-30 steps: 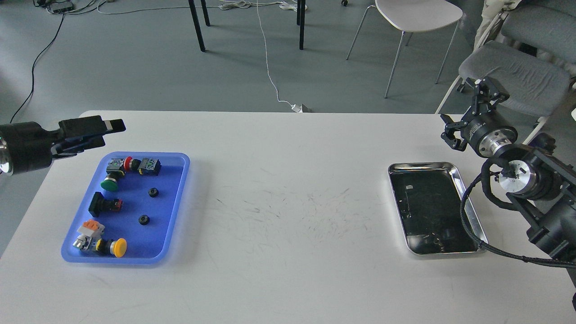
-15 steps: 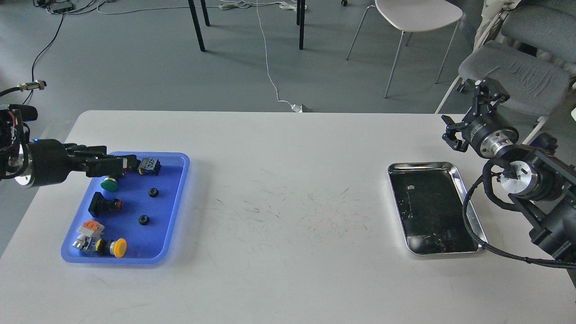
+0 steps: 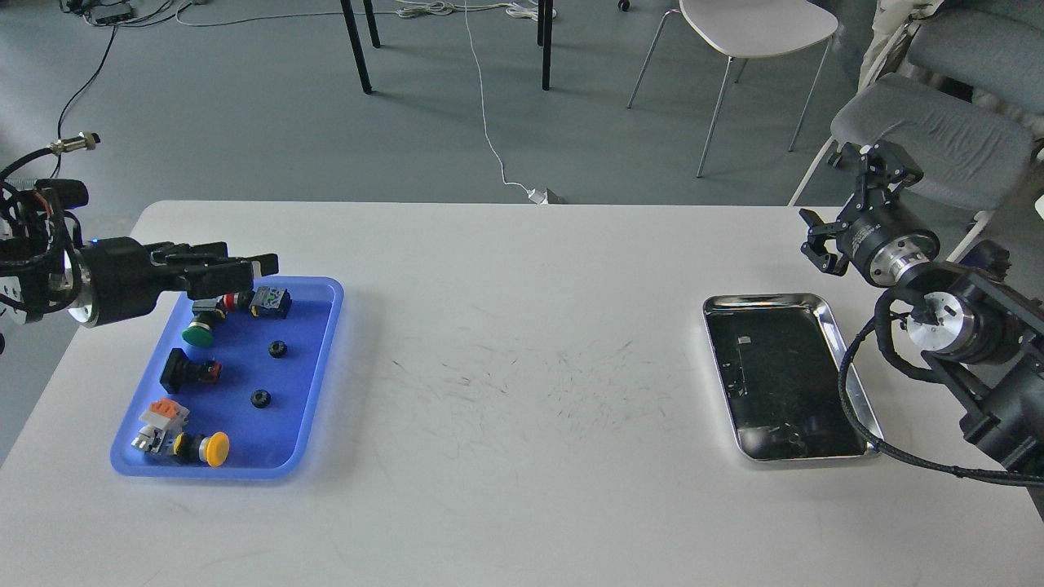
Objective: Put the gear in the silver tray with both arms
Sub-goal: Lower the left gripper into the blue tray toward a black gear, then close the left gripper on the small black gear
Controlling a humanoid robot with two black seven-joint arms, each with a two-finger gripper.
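Now over the far edge of the blue tray [image 3: 322, 367]: left gripper [image 3: 257, 265], pointing right, fingers seen side-on and overlapping, so gap cannot be told; nothing visibly held. Below it, in the blue tray: two small black gears, one [image 3: 278, 349] near the middle, the other [image 3: 260, 399] just nearer, both lying flat and apart from each other. Beside them: green button [image 3: 198, 333], yellow button [image 3: 215, 448], black switch [image 3: 186, 370], a few more parts. Far right on the white table [image 3: 522, 456]: silver tray [image 3: 856, 383], dark base reflecting, no gear inside. Beyond its far right corner: right gripper [image 3: 848, 208], held above the table edge, fingers spread wide, gripping nothing.
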